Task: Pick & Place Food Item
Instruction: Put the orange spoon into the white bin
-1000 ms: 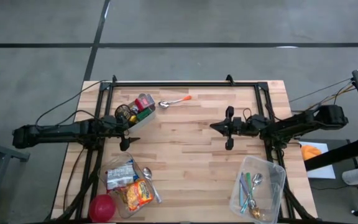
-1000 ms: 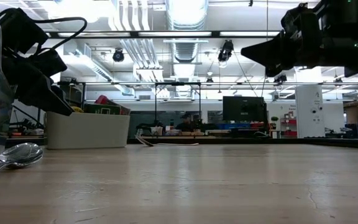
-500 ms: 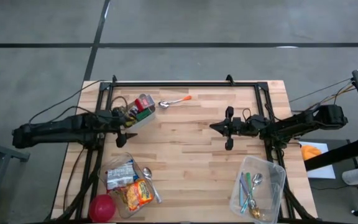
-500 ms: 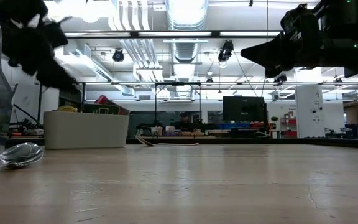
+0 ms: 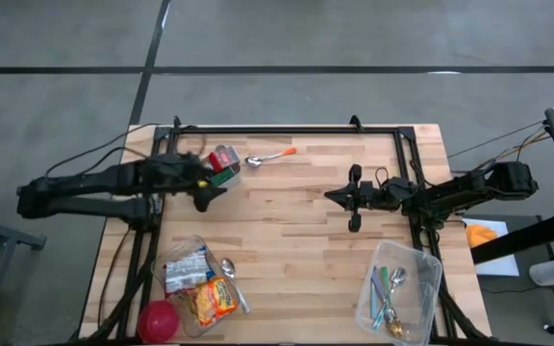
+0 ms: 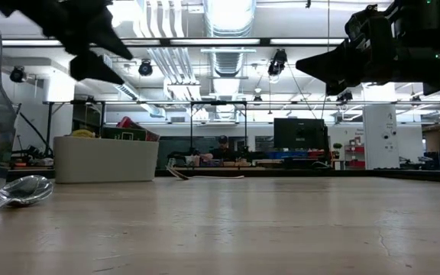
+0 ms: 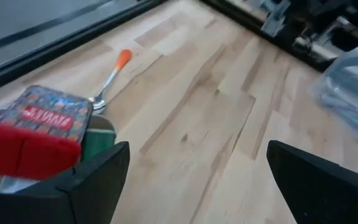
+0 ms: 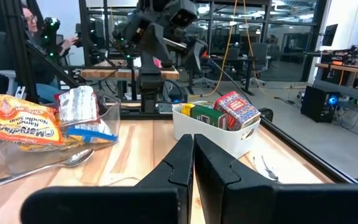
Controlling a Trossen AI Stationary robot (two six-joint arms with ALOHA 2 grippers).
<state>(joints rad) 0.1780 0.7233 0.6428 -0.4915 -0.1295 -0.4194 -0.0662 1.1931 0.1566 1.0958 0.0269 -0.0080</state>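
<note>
Food cartons, a red-topped printed box (image 5: 224,157) among them, stand in the white rectangular bin (image 5: 221,183) near the counter's far left corner. Left end effector (image 5: 203,185) hovers there, wide open. Likely light, stiff cardboard: grip its flat sides. Right end effector (image 5: 355,196) waits mid-counter, closed and empty.

White bin (image 8: 219,134) at counter's far-left, holding red-topped food box (image 8: 236,109), tilted, plus green box (image 8: 205,114). Clear container (image 5: 200,284) at near-left: orange noodle packet (image 5: 214,297) and silver packet (image 5: 185,268) inside.
</note>
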